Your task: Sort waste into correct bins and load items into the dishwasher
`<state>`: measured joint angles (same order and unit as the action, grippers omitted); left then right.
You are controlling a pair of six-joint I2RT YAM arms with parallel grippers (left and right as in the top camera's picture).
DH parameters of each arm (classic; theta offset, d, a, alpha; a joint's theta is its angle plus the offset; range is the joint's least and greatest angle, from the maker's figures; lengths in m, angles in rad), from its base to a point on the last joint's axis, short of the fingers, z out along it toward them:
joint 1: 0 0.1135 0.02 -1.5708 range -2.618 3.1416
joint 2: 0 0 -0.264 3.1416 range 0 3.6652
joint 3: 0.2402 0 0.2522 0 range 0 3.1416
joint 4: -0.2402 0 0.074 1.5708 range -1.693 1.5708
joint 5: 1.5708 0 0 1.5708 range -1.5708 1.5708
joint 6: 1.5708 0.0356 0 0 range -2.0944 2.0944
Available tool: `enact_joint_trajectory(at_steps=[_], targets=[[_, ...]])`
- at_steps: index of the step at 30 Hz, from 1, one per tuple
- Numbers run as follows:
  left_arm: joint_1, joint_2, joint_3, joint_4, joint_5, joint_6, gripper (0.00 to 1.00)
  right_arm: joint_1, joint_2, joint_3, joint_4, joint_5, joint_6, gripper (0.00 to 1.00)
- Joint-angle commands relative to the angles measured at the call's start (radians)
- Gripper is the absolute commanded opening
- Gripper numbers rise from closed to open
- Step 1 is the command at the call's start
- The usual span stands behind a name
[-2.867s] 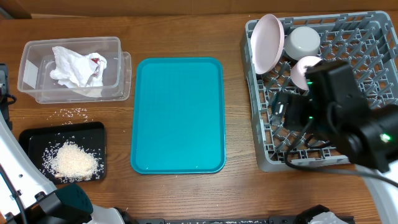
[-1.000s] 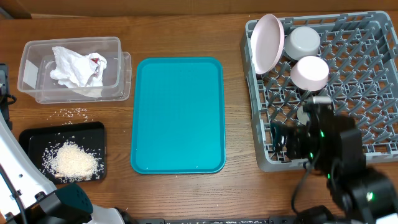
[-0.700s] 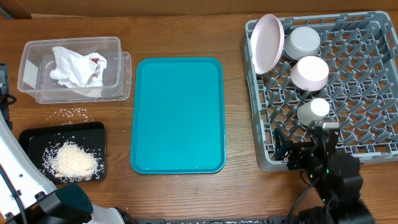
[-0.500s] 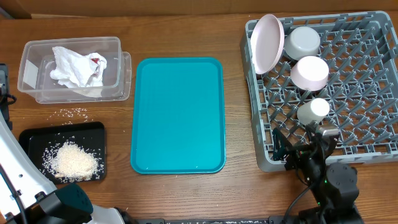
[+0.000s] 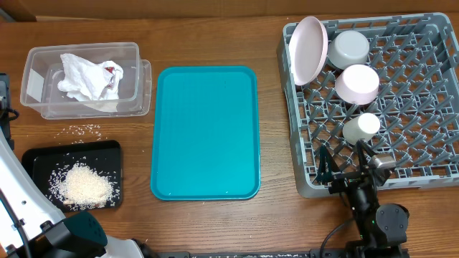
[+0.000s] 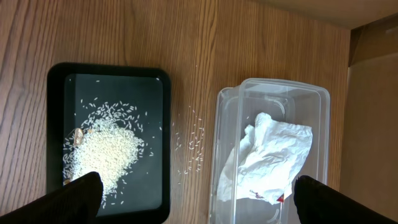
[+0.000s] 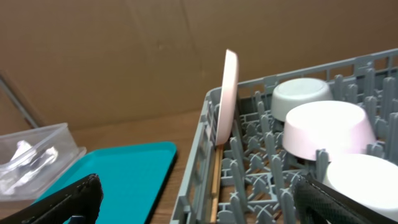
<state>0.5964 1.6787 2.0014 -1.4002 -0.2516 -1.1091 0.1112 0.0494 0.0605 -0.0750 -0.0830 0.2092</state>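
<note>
R claw (image 5: 349, 163) pulled back off rack (image 5: 291, 107), cup (image 5: 361, 127) uncovered

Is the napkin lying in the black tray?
No, the napkin lies in the clear tub, while the black tray holds rice.

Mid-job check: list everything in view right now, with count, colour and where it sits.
tub: one, clear, far left
napkin: one, white with red bits, crumpled in the tub
black tray: one, black, near left
rice pile: one, whitish, on the black tray
stray grains: several, whitish, on the table between tub and black tray
teal tray: one, teal, centre
dish rack: one, grey, right
plate: one, pale, on edge, rack's far-left corner
grey bowl: one, beside the plate
white bowl: one, mid rack
cup: one, white, nearer
left gripper: open, above tub and black tray
right gripper: open, at the rack's near edge
</note>
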Motion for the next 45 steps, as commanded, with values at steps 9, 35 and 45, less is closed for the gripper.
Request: enact_joint_trajectory(at_steps=[9, 35, 45], targets=[[-0.001, 0.003, -0.003, -0.002, -0.020, -0.021, 1.00, -0.152, -0.047, -0.053, 0.037, -0.016, -0.001, 1.00], [-0.001, 0.003, -0.003, -0.002, -0.020, -0.021, 1.00, -0.212, -0.047, -0.053, -0.001, -0.016, -0.105, 1.00], [-0.001, 0.003, -0.003, -0.002, -0.020, -0.021, 1.00, -0.212, -0.047, -0.053, -0.001, -0.016, -0.105, 1.00]])
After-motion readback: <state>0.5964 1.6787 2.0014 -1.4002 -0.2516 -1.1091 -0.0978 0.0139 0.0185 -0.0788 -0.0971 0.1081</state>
